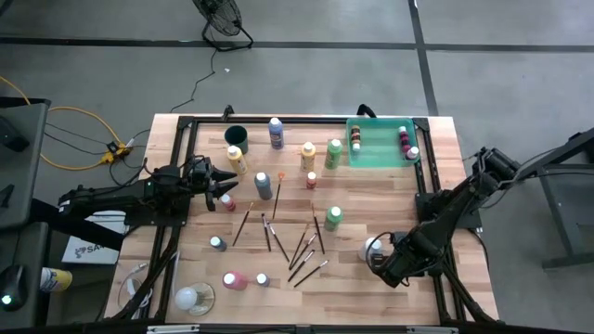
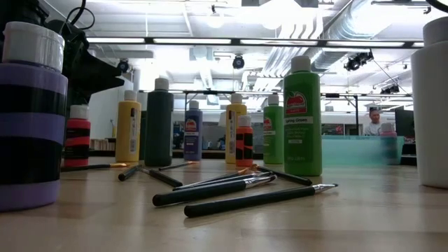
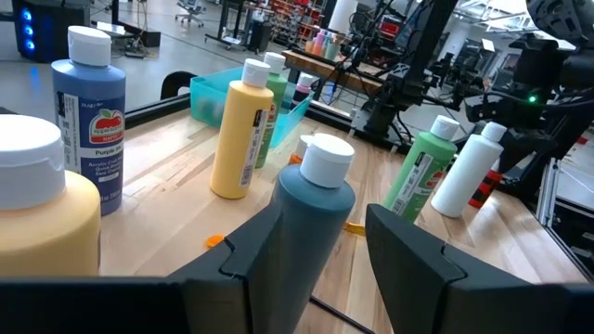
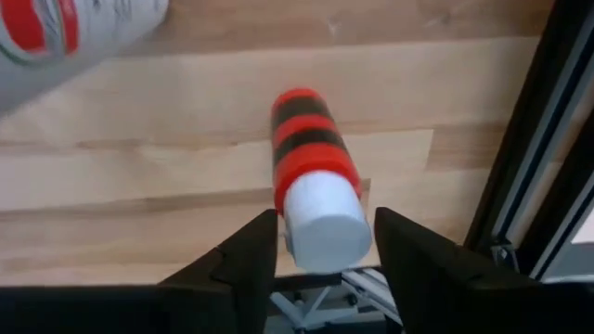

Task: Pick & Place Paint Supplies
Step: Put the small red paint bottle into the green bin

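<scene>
Capped paint bottles stand across the wooden table, and thin dark paintbrushes [image 1: 297, 246] lie on it in the middle. My right gripper [image 1: 382, 263] hangs at the near right, pointing steeply down. It is closing on a red-and-black striped bottle [image 4: 311, 153] next to a white bottle [image 1: 371, 249]. My left gripper [image 1: 225, 186] waits level and open at the left. A dark teal bottle [image 3: 311, 223] stands just ahead of its fingers, which touch nothing. Two bottles stand in the green tray [image 1: 380, 163] at the far right. My right gripper [image 4: 327, 219] has the striped bottle's white cap [image 4: 325, 232] between its two fingers, one on each side. The fingers come from above, slanting steeply down. The bottle stands upright below them, and its foot looks to be on the table.
A dark round cup [image 1: 235, 135] stands at the far left. Yellow, green and blue bottles [image 1: 307, 154] stand between the cup and the tray. A black frame rail [image 4: 548, 139] runs close beside my right gripper. More bottles [image 1: 234, 278] lie near the front left.
</scene>
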{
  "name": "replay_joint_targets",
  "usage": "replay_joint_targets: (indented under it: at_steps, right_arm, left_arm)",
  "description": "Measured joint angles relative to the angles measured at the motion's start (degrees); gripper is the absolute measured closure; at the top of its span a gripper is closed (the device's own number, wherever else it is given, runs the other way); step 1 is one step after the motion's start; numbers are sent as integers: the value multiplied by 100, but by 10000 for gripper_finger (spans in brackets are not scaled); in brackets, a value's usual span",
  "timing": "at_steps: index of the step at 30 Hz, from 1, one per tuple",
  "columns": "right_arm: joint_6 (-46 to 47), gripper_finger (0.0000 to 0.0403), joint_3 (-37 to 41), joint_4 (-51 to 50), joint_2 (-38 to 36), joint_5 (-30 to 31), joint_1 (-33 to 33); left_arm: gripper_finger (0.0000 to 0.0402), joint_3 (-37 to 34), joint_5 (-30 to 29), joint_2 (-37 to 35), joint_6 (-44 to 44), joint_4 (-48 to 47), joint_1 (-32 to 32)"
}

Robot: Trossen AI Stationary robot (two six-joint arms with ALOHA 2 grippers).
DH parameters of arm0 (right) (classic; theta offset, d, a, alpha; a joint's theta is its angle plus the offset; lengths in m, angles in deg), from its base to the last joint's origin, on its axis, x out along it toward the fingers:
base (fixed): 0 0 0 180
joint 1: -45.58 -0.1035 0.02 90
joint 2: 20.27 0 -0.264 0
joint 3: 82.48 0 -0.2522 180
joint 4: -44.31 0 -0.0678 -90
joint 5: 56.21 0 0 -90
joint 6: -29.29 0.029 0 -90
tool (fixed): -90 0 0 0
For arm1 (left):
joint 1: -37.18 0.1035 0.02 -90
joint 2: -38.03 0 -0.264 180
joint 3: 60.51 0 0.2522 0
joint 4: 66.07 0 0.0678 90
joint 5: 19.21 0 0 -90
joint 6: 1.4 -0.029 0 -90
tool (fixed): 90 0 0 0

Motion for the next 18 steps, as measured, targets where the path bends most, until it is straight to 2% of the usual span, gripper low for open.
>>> replay_joint_targets:
  at_steps: [8, 15, 18]
  right_arm:
    - [-4, 285, 0, -29, -2, 32, 0]
    - [-2, 274, -2, -39, -5, 178, 0]
    - [-2, 282, -2, -42, -7, 155, 0]
  left_arm:
    - [250, 0, 1, 2, 0, 0, 0]
    - [250, 0, 0, 0, 0, 0, 0]
    - [250, 0, 0, 1, 0, -1, -1]
